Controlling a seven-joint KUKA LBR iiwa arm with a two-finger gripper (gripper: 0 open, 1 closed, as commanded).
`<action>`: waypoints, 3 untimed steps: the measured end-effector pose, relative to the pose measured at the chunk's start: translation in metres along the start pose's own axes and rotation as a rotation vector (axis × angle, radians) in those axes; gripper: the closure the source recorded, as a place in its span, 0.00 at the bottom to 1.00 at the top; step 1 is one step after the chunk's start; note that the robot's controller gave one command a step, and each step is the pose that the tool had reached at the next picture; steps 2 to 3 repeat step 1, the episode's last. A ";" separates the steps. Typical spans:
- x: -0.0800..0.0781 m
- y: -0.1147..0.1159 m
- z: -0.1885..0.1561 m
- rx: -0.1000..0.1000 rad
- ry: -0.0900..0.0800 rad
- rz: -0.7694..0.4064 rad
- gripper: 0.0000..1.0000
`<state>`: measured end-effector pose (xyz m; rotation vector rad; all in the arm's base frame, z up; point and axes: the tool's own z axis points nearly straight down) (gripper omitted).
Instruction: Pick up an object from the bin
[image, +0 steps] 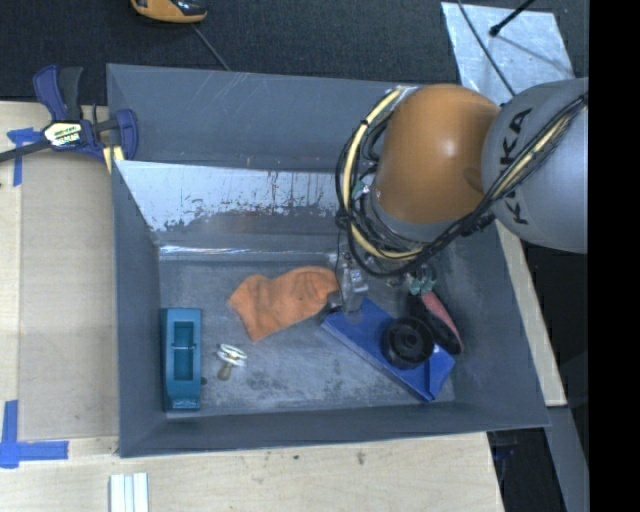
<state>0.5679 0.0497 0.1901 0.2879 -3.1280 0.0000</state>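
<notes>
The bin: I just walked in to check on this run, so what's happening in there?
The arm reaches in from the right, its gripper low at the right end of the orange cloth, beside a blue tray carrying a black disc. Nothing looks lifted yet. A teal block and a bolt lie apart at the left.

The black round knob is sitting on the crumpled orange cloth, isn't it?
Not quite. The camera view shows the black round knob sitting on the blue flat plastic piece, not on the crumpled orange cloth. The cloth lies apart from the knob, to its left.
</notes>
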 end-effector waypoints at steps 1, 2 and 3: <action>-0.018 0.006 -0.061 0.000 -0.002 0.023 1.00; -0.018 0.006 -0.061 0.000 -0.002 0.023 1.00; -0.018 0.006 -0.061 0.000 -0.002 0.023 1.00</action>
